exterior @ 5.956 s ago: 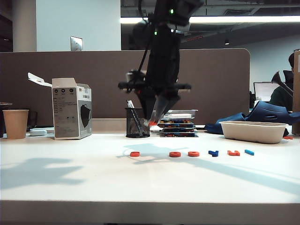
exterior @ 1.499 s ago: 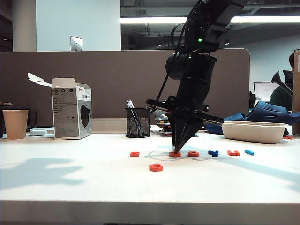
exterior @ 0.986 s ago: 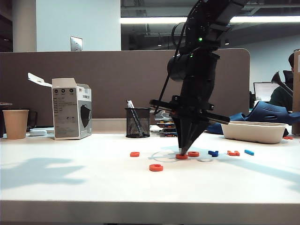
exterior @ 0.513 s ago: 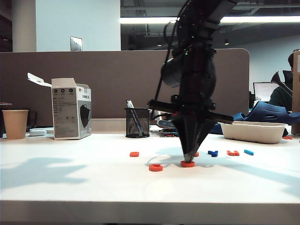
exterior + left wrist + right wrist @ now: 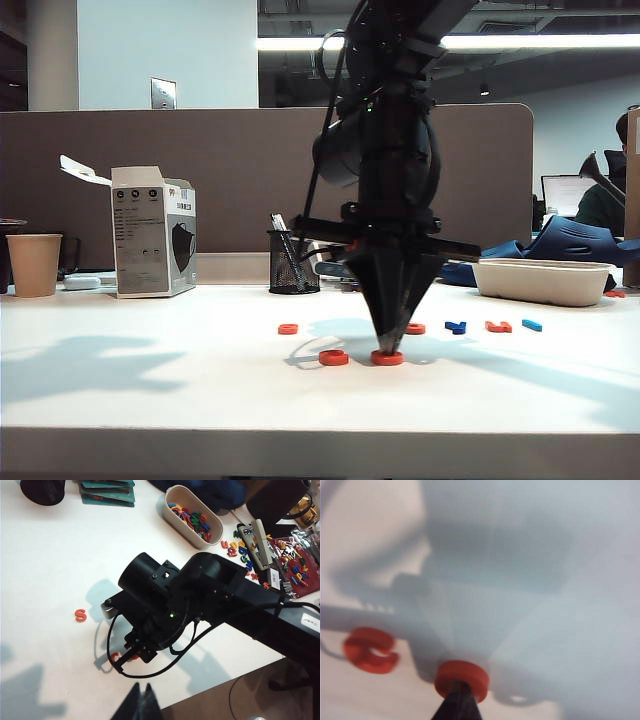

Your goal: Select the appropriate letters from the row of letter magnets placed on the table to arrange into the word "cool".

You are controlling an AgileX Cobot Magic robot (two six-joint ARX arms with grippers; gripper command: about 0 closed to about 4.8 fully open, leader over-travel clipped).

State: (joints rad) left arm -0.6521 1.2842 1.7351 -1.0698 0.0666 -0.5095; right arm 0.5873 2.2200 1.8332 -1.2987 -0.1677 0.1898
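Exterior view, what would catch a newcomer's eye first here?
The tall black right gripper, jaws shut, stands tip-down mid-table on a small orange ring-shaped O magnet, right beside the orange open-ring C magnet. Behind them runs the thin row of remaining letter magnets on the white table.

The exterior camera sat low at the table (image 5: 150,380) edge, facing the back partition. The left wrist camera looked down from high; the right wrist camera hovered close. All three shared the right arm's spot.
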